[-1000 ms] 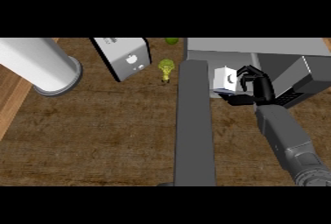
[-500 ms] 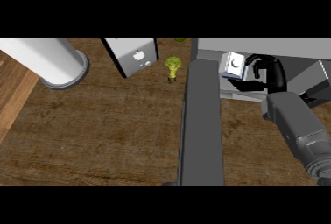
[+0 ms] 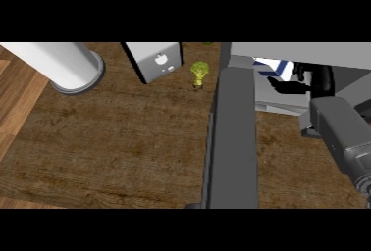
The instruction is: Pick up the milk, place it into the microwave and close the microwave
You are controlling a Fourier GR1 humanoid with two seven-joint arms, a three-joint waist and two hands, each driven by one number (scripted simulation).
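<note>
The wooden counter (image 3: 123, 147) fills most of the head view, its grain running across, with a paler strip of wood along its left edge. At the counter's far right corner stands the microwave (image 3: 304, 49), its grey top showing along the upper edge and its cavity open below that. The microwave door (image 3: 233, 142) is swung wide open and seen edge-on, a long dark grey slab running from the microwave's front left corner down toward the counter's near edge. The robot's right forearm (image 3: 344, 135) comes up from the lower right, just right of the door, and reaches into the cavity. At the counter's far left corner stands a large white cylinder (image 3: 62, 63) on a grey ringed base. Between it and the door, near the far edge, stands a grey and white box-shaped appliance (image 3: 156, 61), tilted in the view. The right hand (image 3: 308, 81) is black, its fingers curled round the milk (image 3: 272, 66), a white carton with blue stripes that sits inside the microwave's opening, partly hidden by the microwave's top. A small green, leafy vegetable (image 3: 199, 72) lies on the counter between the appliance and the door, touching neither
</note>
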